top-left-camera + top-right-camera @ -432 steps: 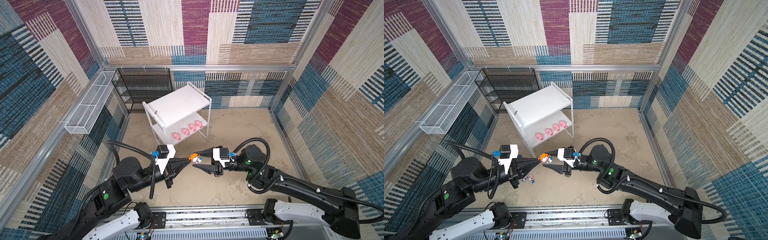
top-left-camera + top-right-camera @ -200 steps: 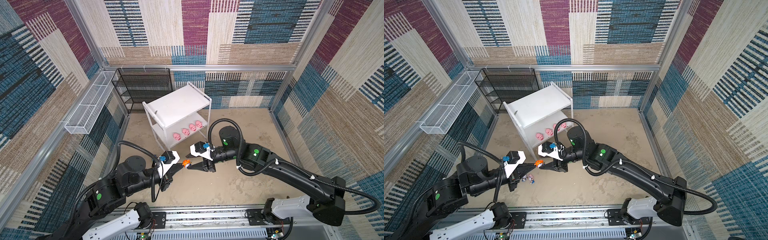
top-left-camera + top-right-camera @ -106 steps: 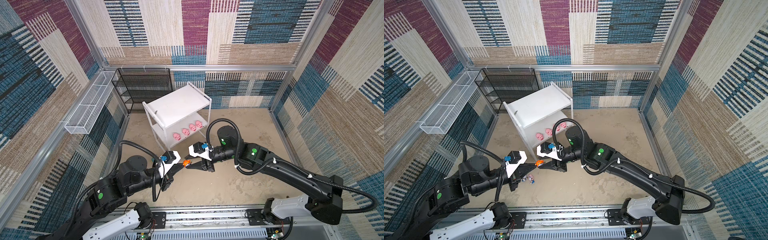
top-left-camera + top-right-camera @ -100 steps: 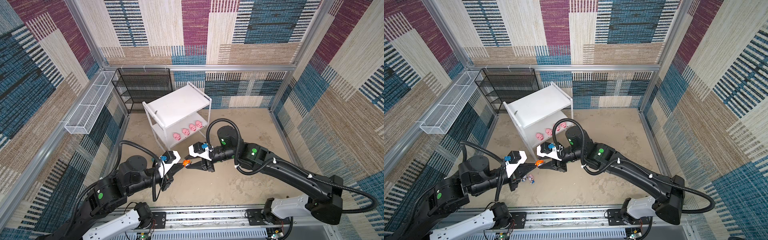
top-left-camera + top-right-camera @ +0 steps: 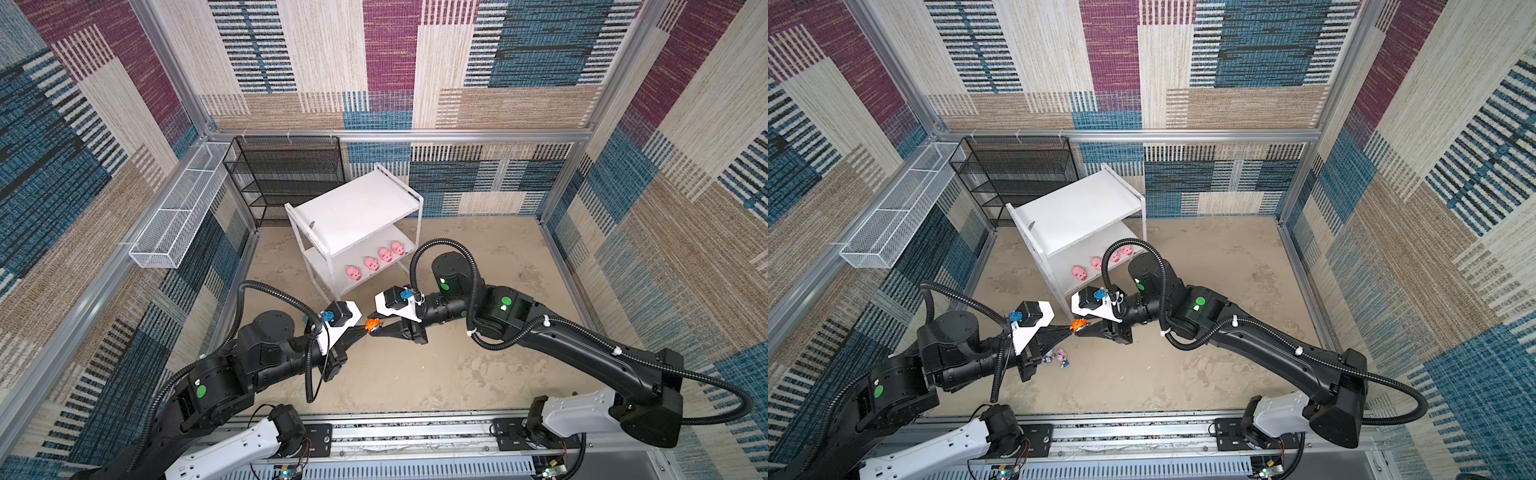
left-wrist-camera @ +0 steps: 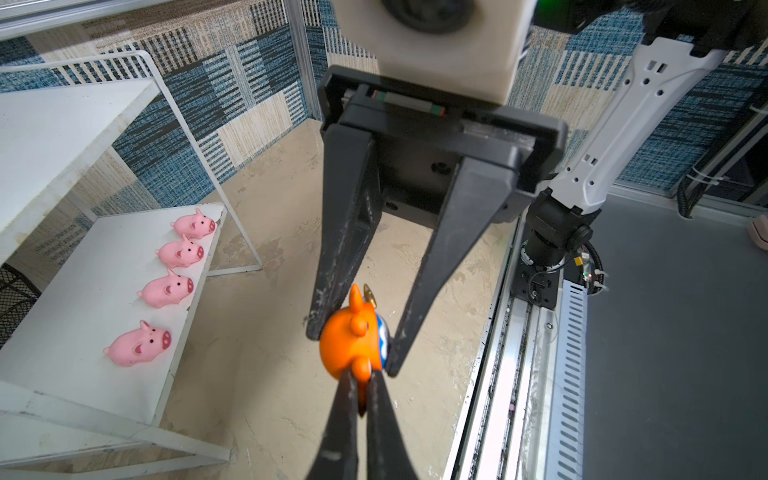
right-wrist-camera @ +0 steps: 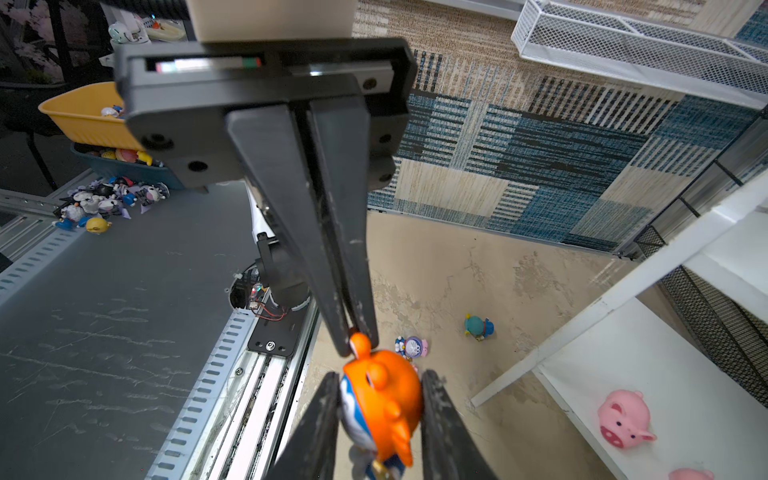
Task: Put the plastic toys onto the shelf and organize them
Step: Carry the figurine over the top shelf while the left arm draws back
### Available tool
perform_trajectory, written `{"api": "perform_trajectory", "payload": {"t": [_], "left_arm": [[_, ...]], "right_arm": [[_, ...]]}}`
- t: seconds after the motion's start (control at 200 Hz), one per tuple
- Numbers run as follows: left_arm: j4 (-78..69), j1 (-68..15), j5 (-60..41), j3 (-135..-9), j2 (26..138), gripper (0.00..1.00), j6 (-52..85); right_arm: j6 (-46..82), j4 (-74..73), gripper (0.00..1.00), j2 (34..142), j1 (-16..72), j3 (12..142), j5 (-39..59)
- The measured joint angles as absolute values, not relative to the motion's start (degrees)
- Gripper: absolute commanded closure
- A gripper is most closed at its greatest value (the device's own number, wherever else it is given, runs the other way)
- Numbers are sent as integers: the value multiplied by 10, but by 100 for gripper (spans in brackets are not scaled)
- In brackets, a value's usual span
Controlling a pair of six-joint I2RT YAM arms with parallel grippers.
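Both claws on one figurine; four pigs, seemingly three strays

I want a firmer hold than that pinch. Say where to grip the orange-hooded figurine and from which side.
Take the orange-hooded figurine across its round head, one finger on the face, one on the hood's back, coming from opposite the left gripper, which pinches only a small orange nub. The right gripper holds it that way.
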State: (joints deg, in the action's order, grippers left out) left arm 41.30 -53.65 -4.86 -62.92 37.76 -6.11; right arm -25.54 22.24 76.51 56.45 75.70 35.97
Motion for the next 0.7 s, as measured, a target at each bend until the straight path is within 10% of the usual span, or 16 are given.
{"api": "perform_trajectory", "payload": {"t": [0.045, 0.306, 0.701], "left_arm": [[413, -536, -48, -630, 378, 100, -61], [416, -536, -2, -641, 351, 17, -62], [418, -536, 98, -587, 246, 1, -57]], "right_arm": [[-256, 221, 73, 765, 564, 758, 359], [-252, 187, 75, 781, 516, 769, 365], [-216, 122, 74, 908, 431, 933, 456]]}}
